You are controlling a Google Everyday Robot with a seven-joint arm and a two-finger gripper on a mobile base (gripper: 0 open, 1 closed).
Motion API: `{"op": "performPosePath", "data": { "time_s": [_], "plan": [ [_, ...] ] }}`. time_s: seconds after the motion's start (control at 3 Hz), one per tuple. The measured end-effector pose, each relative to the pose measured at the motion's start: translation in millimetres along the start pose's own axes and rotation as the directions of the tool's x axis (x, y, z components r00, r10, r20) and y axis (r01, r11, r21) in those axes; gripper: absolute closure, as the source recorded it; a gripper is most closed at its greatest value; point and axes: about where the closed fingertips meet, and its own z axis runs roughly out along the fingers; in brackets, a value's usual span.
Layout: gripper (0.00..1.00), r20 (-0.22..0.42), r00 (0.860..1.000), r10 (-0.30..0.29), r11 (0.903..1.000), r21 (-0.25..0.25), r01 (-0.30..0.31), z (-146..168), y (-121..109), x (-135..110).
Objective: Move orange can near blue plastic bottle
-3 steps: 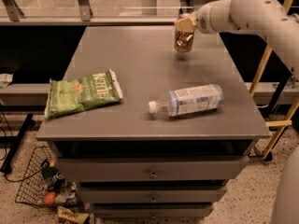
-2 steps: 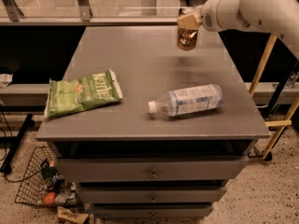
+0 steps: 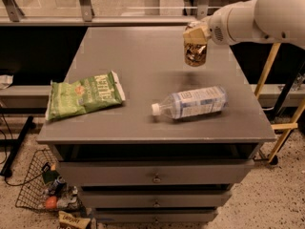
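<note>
The orange can hangs upright in the air above the back right part of the grey table. My gripper is shut on the can's top, reaching in from the right on a white arm. The blue plastic bottle lies on its side near the table's front right, with its white cap pointing left. The can is behind the bottle and above the table top, apart from it.
A green chip bag lies at the table's front left. Drawers sit under the table top. A wire basket with small items stands on the floor at the lower left. Wooden legs stand at the right.
The gripper has carried the can a little forward and to the right, lifted above the table. The bottle and chip bag have not moved.
</note>
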Motion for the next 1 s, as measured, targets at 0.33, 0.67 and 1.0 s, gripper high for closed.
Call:
{"op": "performPosePath", "data": {
  "time_s": [0.33,0.67,1.0],
  "plan": [
    [1.0,-0.056,0.998,-0.012,0.9999,0.001,0.012,-13,20,16],
    [1.0,-0.088,0.996,-0.008,0.9999,0.011,0.009,-22,32,29],
    [1.0,-0.1,0.995,0.0,0.9995,0.031,0.003,-31,41,40]
  ]
}}
